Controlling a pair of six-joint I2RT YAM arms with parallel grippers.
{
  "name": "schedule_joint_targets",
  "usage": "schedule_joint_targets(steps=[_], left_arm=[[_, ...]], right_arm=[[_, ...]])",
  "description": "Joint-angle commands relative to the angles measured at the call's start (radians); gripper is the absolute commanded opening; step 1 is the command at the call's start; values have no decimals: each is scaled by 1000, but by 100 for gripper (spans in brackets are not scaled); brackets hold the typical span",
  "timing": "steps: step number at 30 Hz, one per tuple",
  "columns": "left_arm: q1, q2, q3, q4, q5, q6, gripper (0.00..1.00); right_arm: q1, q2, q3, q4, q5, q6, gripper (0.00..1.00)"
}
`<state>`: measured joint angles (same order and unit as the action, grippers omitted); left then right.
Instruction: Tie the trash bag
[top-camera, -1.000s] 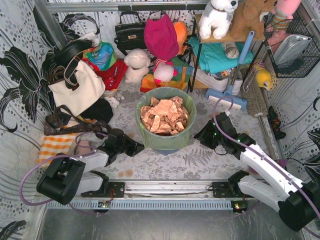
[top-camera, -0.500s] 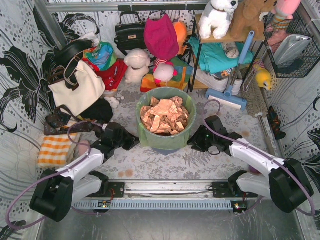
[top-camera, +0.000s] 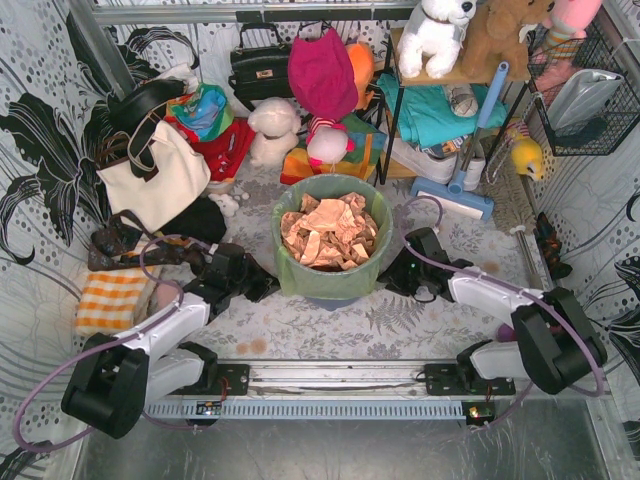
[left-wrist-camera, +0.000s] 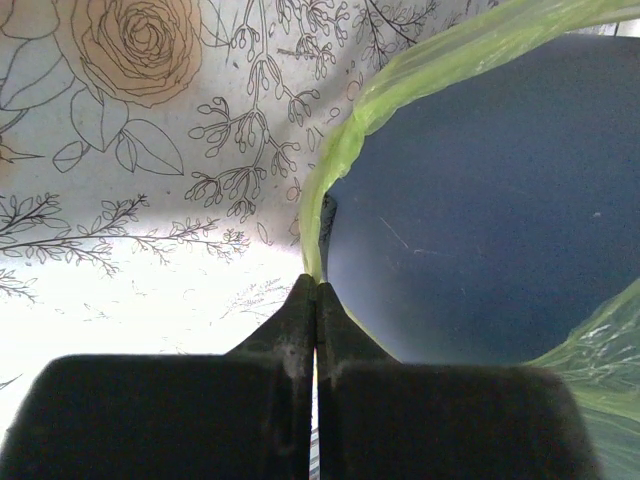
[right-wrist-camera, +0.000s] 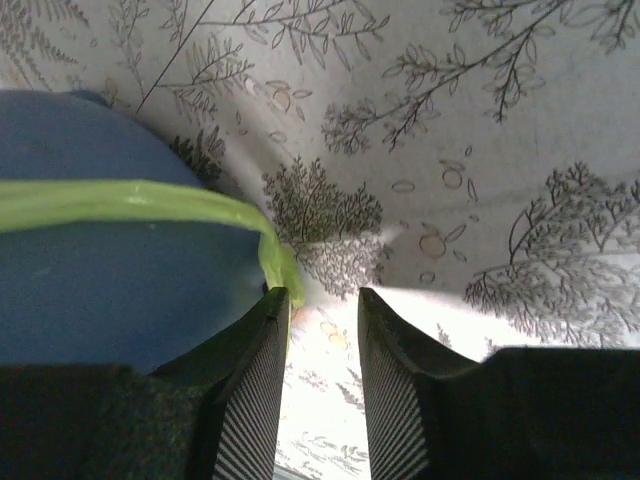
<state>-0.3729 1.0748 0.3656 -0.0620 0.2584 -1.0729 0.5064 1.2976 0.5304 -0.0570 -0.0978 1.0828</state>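
Observation:
The trash bag (top-camera: 330, 282) is a light-green film lining the round bin in the middle of the floor, filled with orange-tan paper (top-camera: 328, 232). My left gripper (top-camera: 262, 287) is low against the bin's left side. In the left wrist view it (left-wrist-camera: 316, 283) is shut, with the bag's green hem (left-wrist-camera: 340, 150) running into its tips beside the blue bin wall (left-wrist-camera: 480, 220). My right gripper (top-camera: 392, 280) is at the bin's right side. Its jaws (right-wrist-camera: 322, 293) stand open over the floor, and the green hem (right-wrist-camera: 130, 200) touches the left fingertip (right-wrist-camera: 276, 300).
A cream tote (top-camera: 155, 175), a black handbag (top-camera: 258, 65) and plush toys (top-camera: 272, 130) crowd the back. A shelf with a mop (top-camera: 455, 190) stands at the back right. An orange checked cloth (top-camera: 110, 295) lies left of my left arm.
My right gripper has moved in towards the bin's right side and its jaws have narrowed. My left gripper has risen a little and stayed shut.

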Motion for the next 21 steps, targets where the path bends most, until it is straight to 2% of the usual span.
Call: schedule_joint_targets(steps=[1,7,17,21], left_arm=[[5,-25,35,0,1,43,0],[3,-50,21,-2,-9,33,0],[3,-67,27,-14,-15,32,0],[4,-71,24,-18,-20,32,0]], right_arm=[[-19,66,8,119,-30,-26,33],[-27,150,6,212,-104,-20,30],[-28,136,-29,238,-117,5,31],[-28,152,-28,246,-97,21,19]])
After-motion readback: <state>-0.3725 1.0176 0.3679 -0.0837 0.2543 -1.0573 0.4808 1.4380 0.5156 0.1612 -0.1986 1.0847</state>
